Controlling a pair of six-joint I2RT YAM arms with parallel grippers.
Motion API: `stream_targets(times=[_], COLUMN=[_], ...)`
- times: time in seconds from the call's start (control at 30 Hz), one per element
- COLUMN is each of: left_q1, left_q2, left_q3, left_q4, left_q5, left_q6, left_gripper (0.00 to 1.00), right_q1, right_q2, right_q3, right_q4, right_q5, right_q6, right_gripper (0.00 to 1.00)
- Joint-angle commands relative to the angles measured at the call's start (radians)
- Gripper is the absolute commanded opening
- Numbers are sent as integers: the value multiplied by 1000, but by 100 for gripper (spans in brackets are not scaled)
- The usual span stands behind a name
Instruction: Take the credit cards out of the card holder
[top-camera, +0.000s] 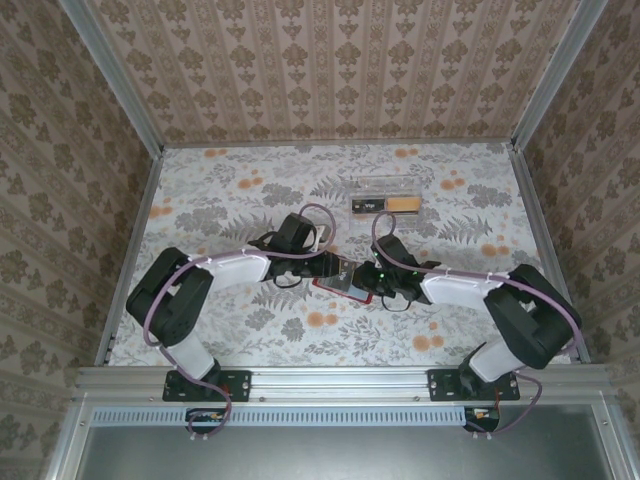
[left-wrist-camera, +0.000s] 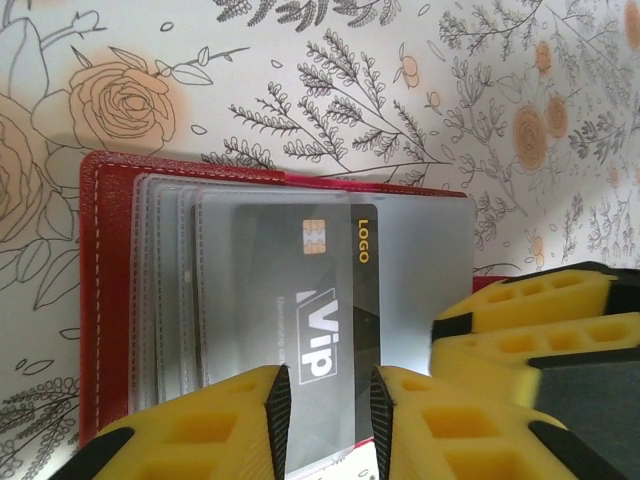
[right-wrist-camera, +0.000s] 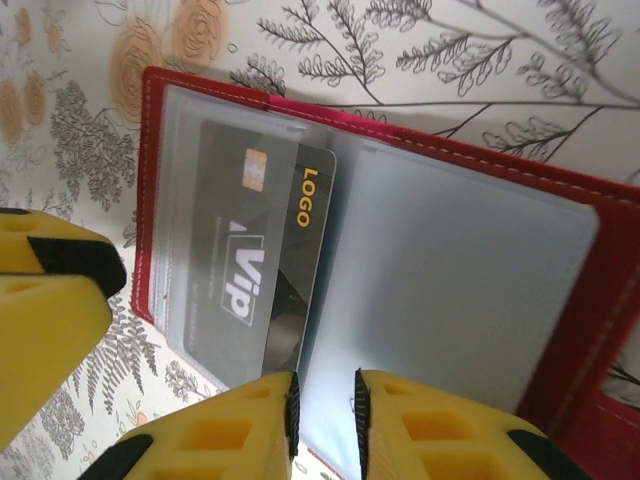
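Spreading across the cell, the flowered tabletop (top-camera: 250, 330) carried everything, with a clear box (top-camera: 385, 197) of cards lying far back. Both arms reached inward and met over the card holder (top-camera: 340, 288), which lay open and flat near the middle.

The left pincer (top-camera: 335, 265) came at it from one side and the right pincer (top-camera: 375, 280) from the other. Their pads stood narrowly parted. I could not tell whether either was actually biting.

The overhead view gave that layout, with the holder as a small red patch. The left wrist view brought out the red cover (left-wrist-camera: 105, 300), a fan of clear sleeves (left-wrist-camera: 420, 260) and the dark VIP card (left-wrist-camera: 300, 300) running into the left pincer's (left-wrist-camera: 325, 400) gap. The right wrist view laid out a broad clear sleeve (right-wrist-camera: 450, 300) whose edge sat between the right pincer's (right-wrist-camera: 325, 410) pads, with the card (right-wrist-camera: 250, 270) just beside it.

I judged the holder light and floppy, and its sleeves thin and slick, likely to drag along unless pinned. The card looked stiff and smooth. Its exposed long edge seemed the best hold, drawn straight out along the pocket.
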Motion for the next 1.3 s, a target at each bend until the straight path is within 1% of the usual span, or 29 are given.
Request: stream_targets(times=[0.0,0.27,0.37,0.43,0.73,0.77,0.83,1.03,1.13,1.23,1.27], left_q1=[12,15,14,14,9,9,9,13,23,34,35], left_q2=[35,67,72,76,99,99,99,101,114,125,127], left_q3=[15,5,-1,0,5,4,3,5,23,18,18], left_q4=[7,-17,-19,-19,-22,-25,-25,-44,-93,-96,-97], left_q5=[21,-4,-5,-4,1,1,-1,-19,-52,-54,-54], left_q6=[-2,-12,-17,-18,-22,-22,-20,-22,-22,-30,-31], left_gripper=[30,28,27,25,23,21,21,20,14,13,11], right_q1=[5,-2,-10,-15,-24,-24,-26,-40,-55,-72,-79], right_q2=[36,84,101,109,143,146,151,139,136,140,138], right_q3=[22,17,5,-2,-9,-9,-11,-53,-87,-124,-139], right_q4=[80,136,172,186,251,258,264,303,329,366,382], right_q5=[-47,-61,-74,-81,-114,-116,-119,-124,-127,-137,-141], right_q6=[49,84,102,110,131,133,138,150,159,168,174], right_gripper=[25,25,26,26,24,23,20,3,0,0,0])
